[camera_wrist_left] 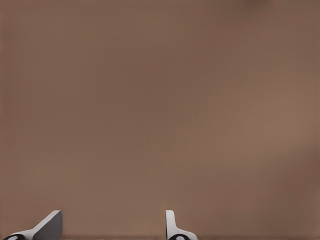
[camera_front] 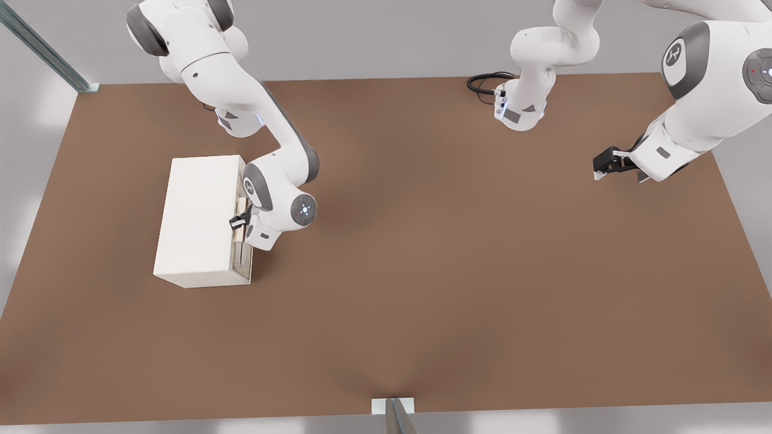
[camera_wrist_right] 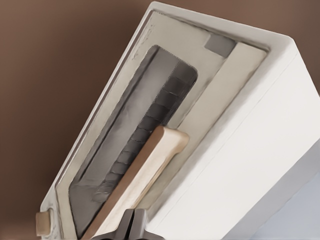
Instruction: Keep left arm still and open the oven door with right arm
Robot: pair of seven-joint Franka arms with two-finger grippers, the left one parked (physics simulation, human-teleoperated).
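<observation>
The oven (camera_front: 199, 220) is a cream-white box on the brown table, on the front view's left. Its oven door (camera_front: 243, 260) faces the front view's right and lies flat against the body. In the right wrist view the oven door (camera_wrist_right: 107, 150) shows its dark glass window and a pale beige bar handle (camera_wrist_right: 150, 167). My right arm (camera_front: 274, 150) reaches down to that handle (camera_front: 240, 212). My gripper (camera_front: 237, 224) is at the bar's middle, and its black fingers (camera_wrist_right: 133, 224) are shut on the bar.
The parked left arm (camera_front: 693, 132) hangs over the table's far right edge, its black gripper (camera_front: 606, 164) apart from everything. A black cable (camera_front: 485, 81) loops by its base at the back. Bare brown table (camera_front: 422, 271) stretches between the oven and that arm.
</observation>
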